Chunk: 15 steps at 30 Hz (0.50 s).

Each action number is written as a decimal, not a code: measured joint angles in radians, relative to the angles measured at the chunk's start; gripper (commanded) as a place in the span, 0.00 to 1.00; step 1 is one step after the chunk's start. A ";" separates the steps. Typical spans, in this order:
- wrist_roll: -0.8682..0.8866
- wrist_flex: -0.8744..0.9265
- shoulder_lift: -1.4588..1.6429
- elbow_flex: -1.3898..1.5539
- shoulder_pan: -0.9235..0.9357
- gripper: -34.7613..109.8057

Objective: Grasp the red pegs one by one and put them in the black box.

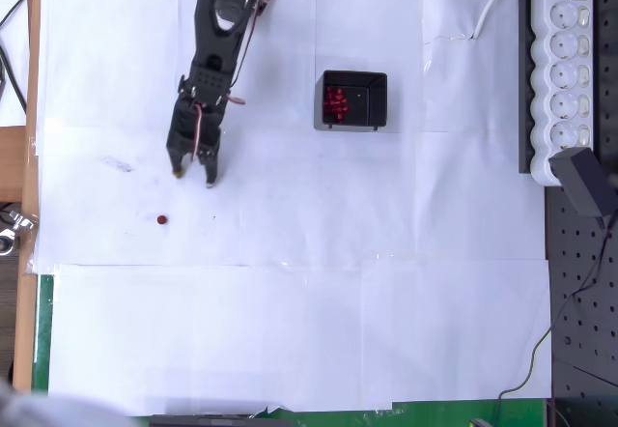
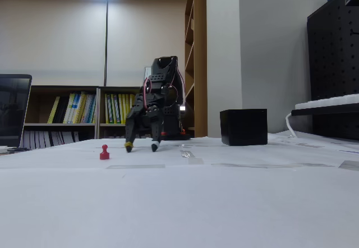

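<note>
Overhead view, item list as we log it. Gripper: black, pointing down-picture from the arm at top left-centre; fingers spread apart, nothing between them, tips low over the white paper sheet that covers the table.

Red peg: 1 loose, small, on the paper just below and left of the gripper tips, apart from them. In the fixed view we see this peg standing upright, left of the gripper, whose 2 tips sit at or just above the paper; contact w/ the sheet we can't tell.

Black box: square, open top, right of the arm, well apart from the gripper. Inside, a cluster of red pegs lies toward the box's left side; count not readable. In the fixed view the black box sits right of the arm, farther back, contents hidden by its wall.

Misc.: white power strip at the far right edge, on a black pegboard. Bookshelves w/ books stand behind the table in the fixed view.
</note>
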 measured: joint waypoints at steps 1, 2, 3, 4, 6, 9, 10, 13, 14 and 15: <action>0.000 -0.018 0.020 0.017 0.002 0.38; -0.003 -0.037 0.038 0.028 0.003 0.37; 0.000 -0.060 0.055 0.037 0.003 0.37; 0.002 -0.080 0.072 0.049 0.005 0.37; 0.003 -0.101 0.097 0.064 0.012 0.37; 0.003 -0.115 0.129 0.098 0.015 0.37; 0.003 -0.114 0.137 0.112 0.015 0.37; 0.003 -0.114 0.170 0.153 0.026 0.37; 0.003 -0.114 0.181 0.167 0.031 0.37; 0.003 -0.114 0.195 0.183 0.034 0.37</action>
